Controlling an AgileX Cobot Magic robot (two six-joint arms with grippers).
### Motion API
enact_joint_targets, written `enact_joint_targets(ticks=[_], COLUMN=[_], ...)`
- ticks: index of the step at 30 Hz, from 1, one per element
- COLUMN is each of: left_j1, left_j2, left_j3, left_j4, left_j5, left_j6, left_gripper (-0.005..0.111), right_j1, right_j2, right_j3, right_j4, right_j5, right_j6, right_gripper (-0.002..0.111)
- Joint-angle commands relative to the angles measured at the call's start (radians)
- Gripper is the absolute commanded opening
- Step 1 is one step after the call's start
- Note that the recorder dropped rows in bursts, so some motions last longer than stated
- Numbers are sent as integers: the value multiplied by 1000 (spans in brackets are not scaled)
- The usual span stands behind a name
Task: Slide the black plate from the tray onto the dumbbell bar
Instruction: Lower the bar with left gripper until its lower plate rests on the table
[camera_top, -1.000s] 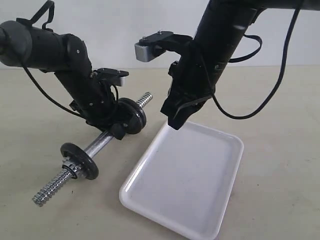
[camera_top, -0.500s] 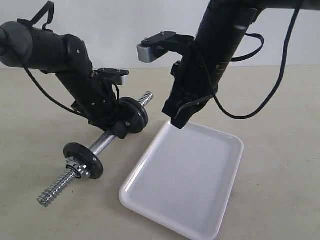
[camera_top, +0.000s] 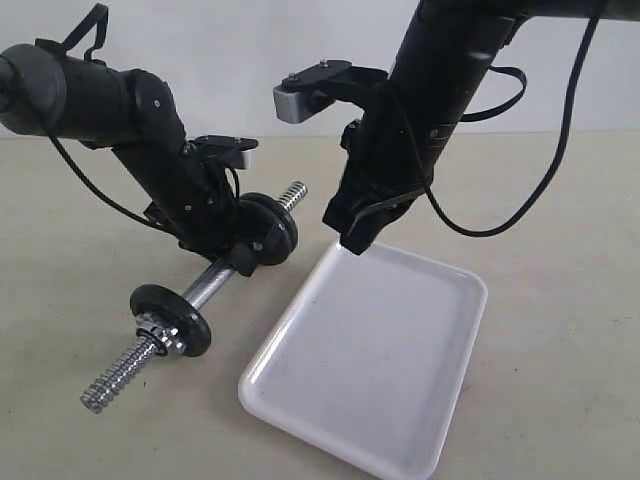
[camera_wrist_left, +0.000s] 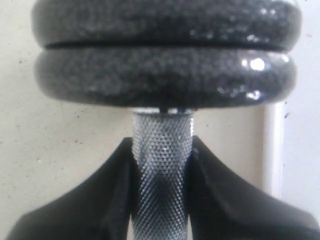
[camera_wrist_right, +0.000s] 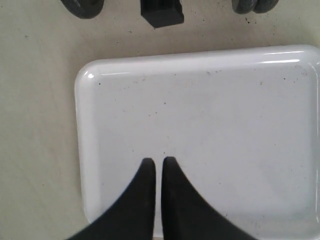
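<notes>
The dumbbell bar rests on its plates on the table, and my left gripper is shut on its knurled middle. Two black plates sit side by side on the bar just beyond the jaws, filling the left wrist view. A third plate sits near the lower threaded end. The white tray lies flat with nothing on its floor. My right gripper is shut on nothing and hovers over the tray's far corner.
The far threaded end of the bar pokes out towards the right arm. The tray's rim runs close beside the paired plates. Beige table surrounds the tray, and cables hang from both arms.
My left gripper has moved the bar and its plates slightly to the right, towards the tray. The right gripper has barely shifted.
</notes>
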Motion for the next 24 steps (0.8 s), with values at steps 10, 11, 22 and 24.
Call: enact_joint_targets(ticks=[10, 11, 22, 24], left_j1=[-2, -2, -2, -2], left_j2=[-46, -46, -46, -46], left_j3=[-31, -31, -31, -31], left_j4=[-58, -58, -58, -58], left_j5=[-69, -68, -66, -66], left_j6=[19, 19, 19, 19], left_gripper=[9, 13, 35, 35], right_j1=[2, 2, 2, 2], right_j2=[-13, -13, -13, -13], right_j3=[-4, -4, -4, -4], right_j4=[-4, -4, -4, -4], right_j5=[-2, -2, -5, -5], right_j6=[-3, -3, -3, -3], right_gripper=[0, 0, 0, 0])
